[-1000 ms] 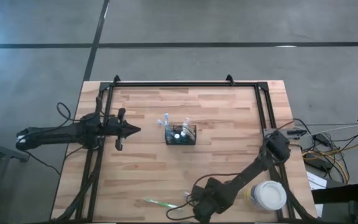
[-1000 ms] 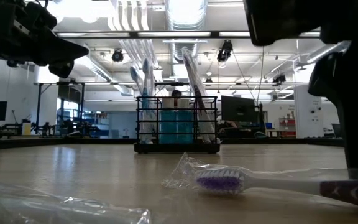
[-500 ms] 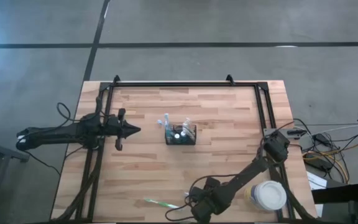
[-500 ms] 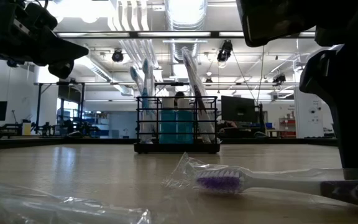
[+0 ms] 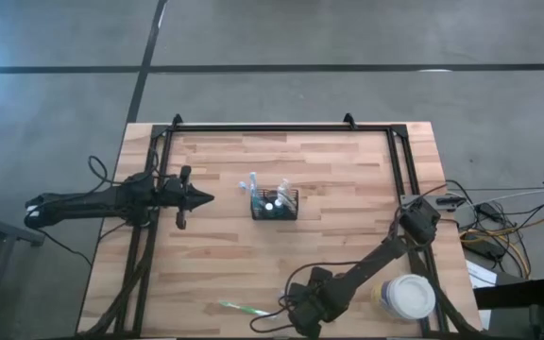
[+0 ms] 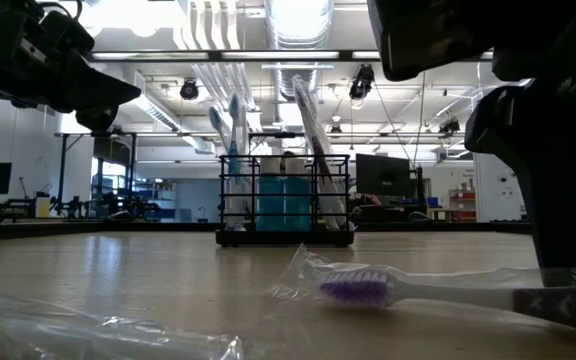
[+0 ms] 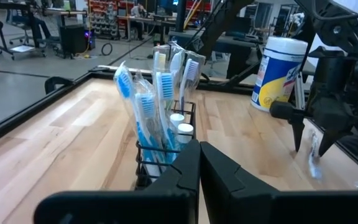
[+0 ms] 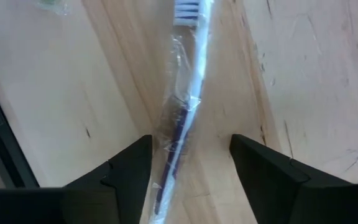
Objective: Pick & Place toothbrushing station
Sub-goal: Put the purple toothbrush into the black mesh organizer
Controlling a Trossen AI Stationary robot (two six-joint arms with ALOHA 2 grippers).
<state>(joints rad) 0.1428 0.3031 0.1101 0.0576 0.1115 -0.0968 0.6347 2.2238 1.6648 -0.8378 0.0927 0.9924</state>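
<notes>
Black wire mesh, that caddy [image 5: 274, 204], standing upright about mid-table [image 5: 348, 170] with blue toothbrushes [image 7: 146, 112] sticking up out of it and two white-capped tubes [image 7: 180, 123] tucked inside. The left gripper [image 5: 206, 198] hangs just left of the caddy, pointing at it, its fingers pressed together with nothing between them; in the left wrist view the two dark tips meet right in front of the mesh.

Down at the near edge, the right gripper [image 5: 289, 312] is low over the wood. Its fingers [image 8: 126, 165] stand apart, one on each side of a wrapped brush [image 8: 185, 99] with a white and purple handle, which lies flat on the table in clear plastic. The fingers straddle the handle without touching it, so far as I can see. In the low view the purple bristles face the camera, with the caddy well behind.

A green brush [image 5: 242, 308], also wrapped, lies just left of the right gripper. A big tub of wipes with a white lid stands near the right corner, close by the right arm.
</notes>
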